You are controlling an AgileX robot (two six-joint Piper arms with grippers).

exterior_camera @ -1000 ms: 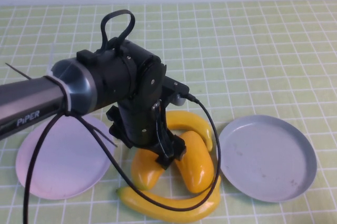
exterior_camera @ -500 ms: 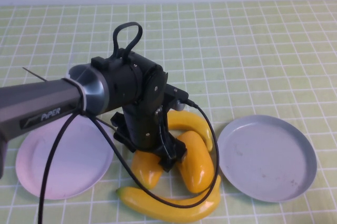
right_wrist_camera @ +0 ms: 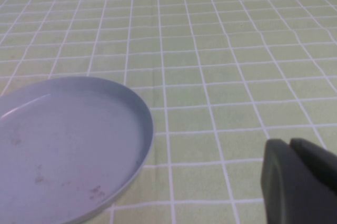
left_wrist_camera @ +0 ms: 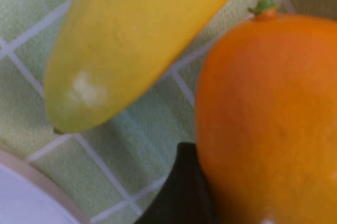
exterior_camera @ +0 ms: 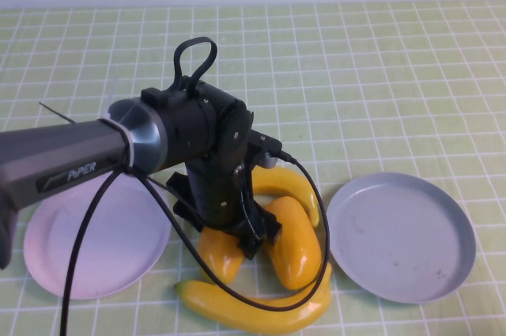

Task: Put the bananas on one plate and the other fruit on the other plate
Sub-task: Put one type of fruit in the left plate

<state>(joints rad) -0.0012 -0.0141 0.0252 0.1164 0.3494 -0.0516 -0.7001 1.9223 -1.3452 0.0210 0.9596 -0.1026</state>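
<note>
Here, centre-bottom of the high view, the left claw (exterior_camera: 251,235) sits low over the fruit pile on the green-checked worktop (exterior_camera: 379,75), one dark finger (left_wrist_camera: 179,192) touching the left mango (exterior_camera: 220,254); whether it's gripping can't be told. The right mango (exterior_camera: 294,239) lies just beside, both bananas (exterior_camera: 261,304) curled around them. The pink plate (exterior_camera: 95,245), lower left, and the grey-blue plate (exterior_camera: 402,237), lower right, are both bare. To do this well: settle the fingers astride the mango's fat middle, clear of the banana tip, before lifting toward pink. Vs half a sec ago, the arm has lowered slightly. The right claw (right_wrist_camera: 308,168) is parked near the grey plate; it's shut.
</note>
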